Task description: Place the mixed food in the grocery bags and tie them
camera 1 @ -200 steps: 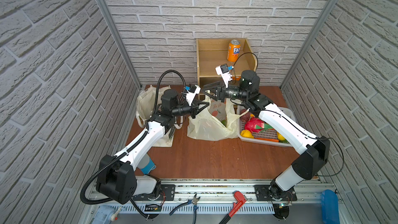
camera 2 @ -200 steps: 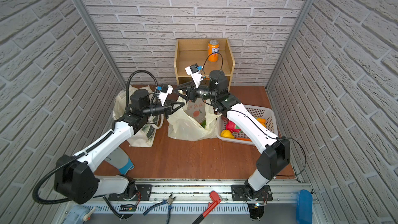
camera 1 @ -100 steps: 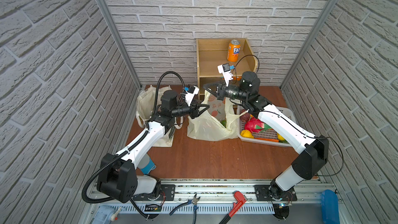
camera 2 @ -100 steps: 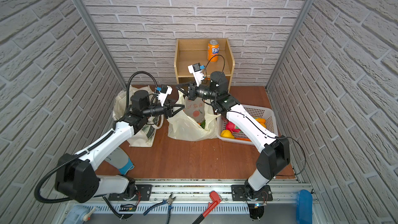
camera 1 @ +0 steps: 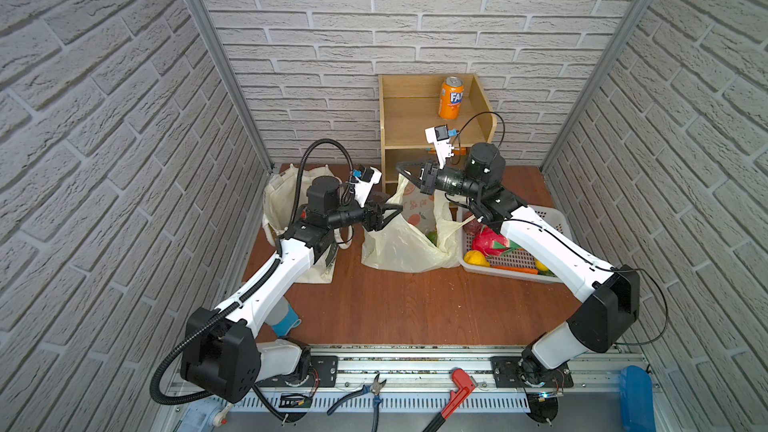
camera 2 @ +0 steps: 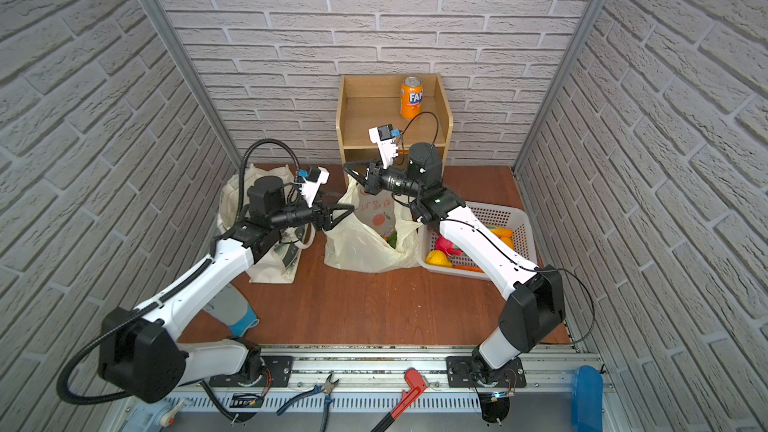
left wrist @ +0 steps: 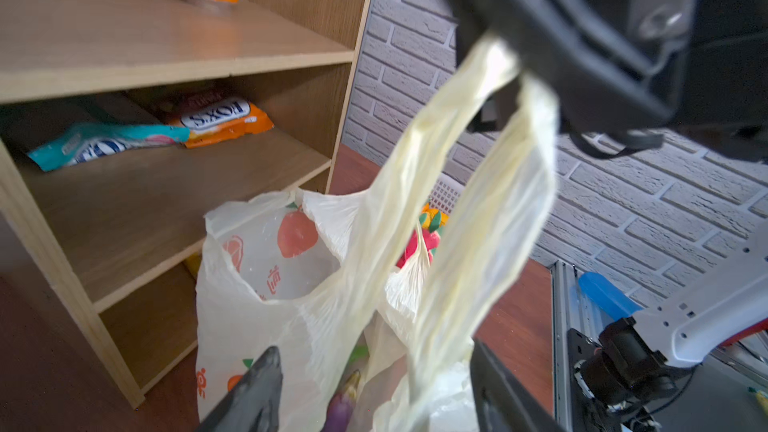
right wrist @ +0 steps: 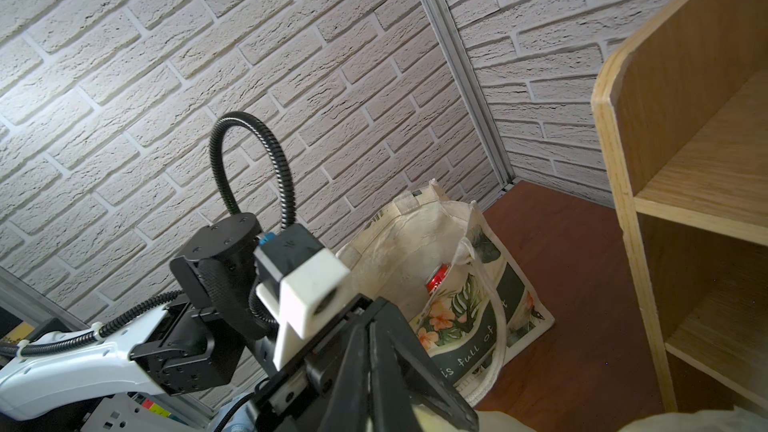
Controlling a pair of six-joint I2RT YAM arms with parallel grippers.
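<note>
Red-brown wooden tabletop (camera 1: 415, 309), boxed in by 3 white brick-pattern walls (camera 1: 374, 14). At the back edge, a wooden shelf unit (camera 1: 411, 118) with an orange can (camera 1: 451, 97) on top. Just in front, mid-surface, the plastic carrier bag (camera 1: 399, 243) (aubergine (left wrist: 340, 409) inside), 1 handle pinched and held up by the closed right gripper (camera 1: 401, 168). Left gripper (camera 1: 395, 210) spread wide at the bag's left side, gripping nothing. Canvas tote (camera 1: 282, 201) in the back-left corner, white basket (camera 1: 552, 218) at the right edge.
</note>
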